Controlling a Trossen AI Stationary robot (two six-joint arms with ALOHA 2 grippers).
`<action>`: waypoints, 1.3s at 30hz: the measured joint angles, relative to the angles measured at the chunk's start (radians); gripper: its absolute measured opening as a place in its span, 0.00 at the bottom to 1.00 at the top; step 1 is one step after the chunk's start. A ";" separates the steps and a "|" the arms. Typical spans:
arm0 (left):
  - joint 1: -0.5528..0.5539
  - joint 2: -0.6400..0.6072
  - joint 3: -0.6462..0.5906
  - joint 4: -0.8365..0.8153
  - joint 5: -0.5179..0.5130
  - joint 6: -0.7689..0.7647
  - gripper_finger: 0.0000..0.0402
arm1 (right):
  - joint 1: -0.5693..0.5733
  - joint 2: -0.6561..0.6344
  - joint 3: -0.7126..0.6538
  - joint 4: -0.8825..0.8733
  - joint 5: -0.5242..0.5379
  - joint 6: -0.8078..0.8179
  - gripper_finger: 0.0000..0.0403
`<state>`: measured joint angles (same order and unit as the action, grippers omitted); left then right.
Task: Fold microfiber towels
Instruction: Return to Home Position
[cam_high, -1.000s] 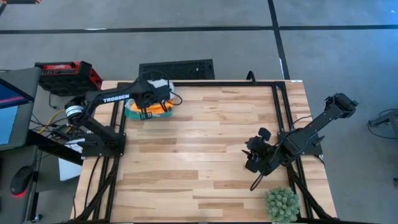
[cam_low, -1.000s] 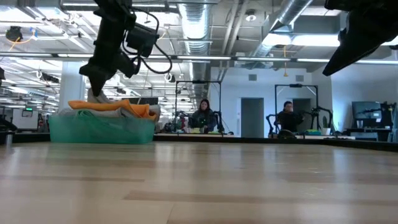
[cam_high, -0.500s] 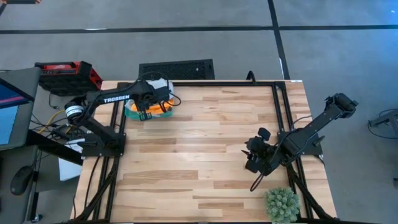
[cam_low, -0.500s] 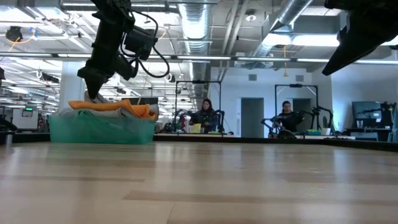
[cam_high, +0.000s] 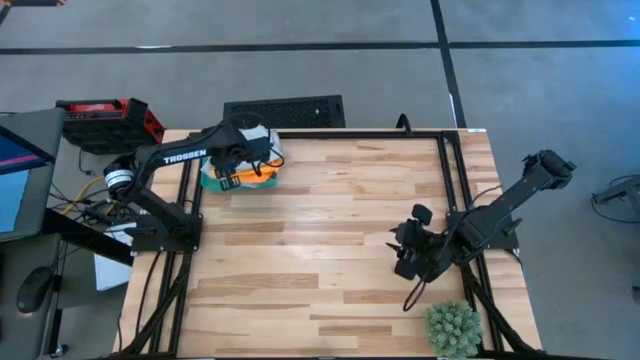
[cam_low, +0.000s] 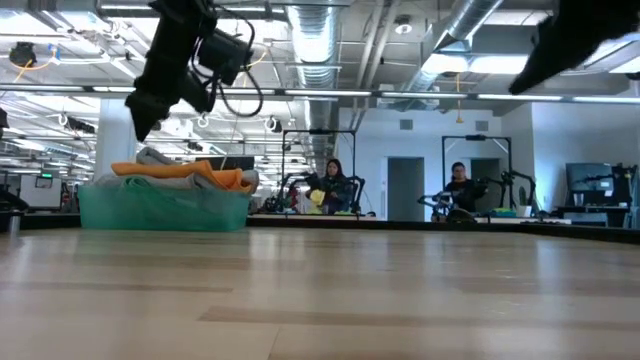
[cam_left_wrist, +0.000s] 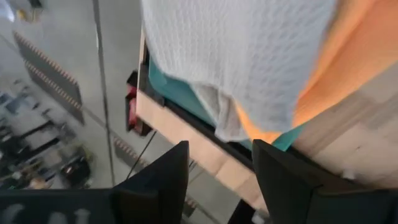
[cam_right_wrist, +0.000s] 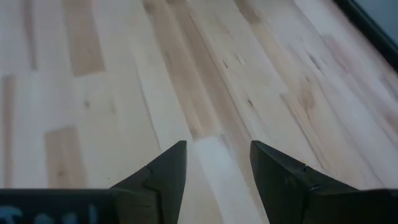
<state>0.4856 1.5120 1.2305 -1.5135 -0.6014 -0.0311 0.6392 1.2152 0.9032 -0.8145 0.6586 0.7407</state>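
A green tray (cam_high: 208, 181) stands at the table's far left corner, and microfiber towels are piled in it. On top lies a pale grey towel (cam_left_wrist: 249, 56), resting on an orange one (cam_left_wrist: 348, 68); the low view shows the grey towel (cam_low: 165, 160) and the orange towel (cam_low: 225, 178) above the tray's wall (cam_low: 160, 210). My left gripper (cam_left_wrist: 221, 168) hangs open just above the pile with nothing between its fingers; it also shows in the low view (cam_low: 140, 115) and the high view (cam_high: 230, 172). My right gripper (cam_right_wrist: 217, 162) is open over bare wood at the table's right (cam_high: 405, 250).
A spiky green plant ball (cam_high: 453, 328) sits at the near right corner. The middle of the wooden table (cam_high: 320, 230) is bare. A red and black box (cam_high: 105, 118) lies off the table's far left. People sit in the room beyond (cam_low: 328, 185).
My left gripper has let go of the grey towel and risen off the pile; the towel stays lying on top of the tray. My right gripper has gone up a little over the bare wood.
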 joint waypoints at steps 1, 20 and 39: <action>-0.009 0.000 0.018 -0.003 0.010 0.000 0.42 | 0.000 0.000 0.017 0.001 0.001 -0.019 0.50; -0.331 -0.474 0.108 0.220 0.100 -0.051 0.01 | -0.006 -0.128 0.270 -0.312 0.263 -0.172 0.03; -0.621 -0.864 -0.196 0.695 0.174 -0.024 0.00 | 0.028 -0.764 -0.116 0.168 -0.233 -0.488 0.04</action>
<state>-0.1356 0.6476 1.0346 -0.8186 -0.4273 -0.0553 0.6670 0.4508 0.7875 -0.6466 0.4255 0.2523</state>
